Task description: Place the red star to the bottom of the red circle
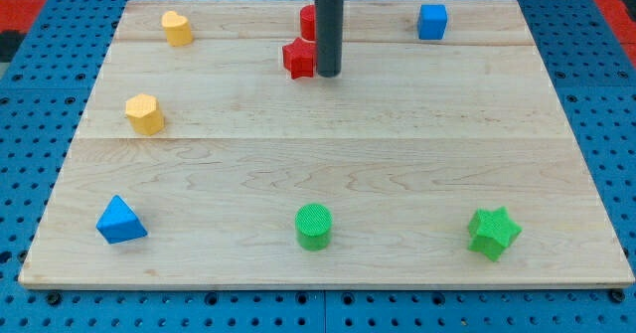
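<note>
The red star (297,58) lies near the view's top centre of the wooden board (328,154). The red circle (308,20) sits just above it, touching or nearly touching, and is partly hidden behind the rod. My tip (329,75) stands right against the red star's right side, just below and to the right of the red circle.
A yellow block (177,27) is at the top left, another yellow block (145,113) at the left, a blue cube (432,21) at the top right. Along the bottom are a blue triangle (120,221), a green cylinder (314,226) and a green star (493,233).
</note>
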Robot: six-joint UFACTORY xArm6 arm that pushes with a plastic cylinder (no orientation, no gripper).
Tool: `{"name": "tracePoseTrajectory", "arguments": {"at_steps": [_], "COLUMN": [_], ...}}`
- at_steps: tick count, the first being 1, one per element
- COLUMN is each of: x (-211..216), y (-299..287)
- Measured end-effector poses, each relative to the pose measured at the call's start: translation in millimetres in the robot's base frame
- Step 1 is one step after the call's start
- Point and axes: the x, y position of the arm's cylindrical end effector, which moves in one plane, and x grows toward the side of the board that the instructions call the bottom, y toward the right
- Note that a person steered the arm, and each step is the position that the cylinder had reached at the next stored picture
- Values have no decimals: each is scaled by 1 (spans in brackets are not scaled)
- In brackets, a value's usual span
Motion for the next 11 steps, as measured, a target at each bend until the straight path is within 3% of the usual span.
{"name": "tracePoseTrajectory", "arguments": {"at_steps": [1, 3, 4, 5, 8, 9, 10, 11], "x": [8, -50, -37, -12, -41, -8, -14, -59], "y": [-44, -74, -110, -78, -39, 5, 105, 173]}}
